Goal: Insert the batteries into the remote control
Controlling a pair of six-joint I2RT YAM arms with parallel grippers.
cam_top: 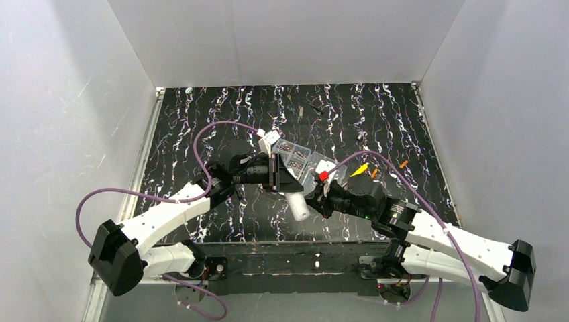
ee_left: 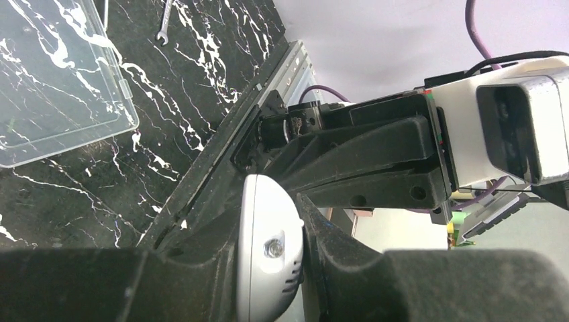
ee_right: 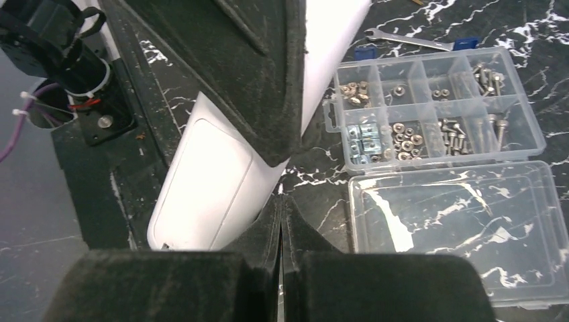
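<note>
I am pinching the remote control [ee_right: 201,181] in the left gripper [ee_left: 272,228] while the right gripper [ee_right: 282,201], pressed together empty, is sitting beside its back cover [ee_right: 204,191], which likely needs prying off before fetching the batteries [cam_top: 403,164].

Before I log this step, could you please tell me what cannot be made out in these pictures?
Remote control: right wrist view, largely covered by the left gripper; whether its battery recess is open is unclear.
Batteries: top view, orange specks too small to identify surely; outside both wrist views.
Right gripper: shut; contact with the remote hidden behind its own tips.
</note>
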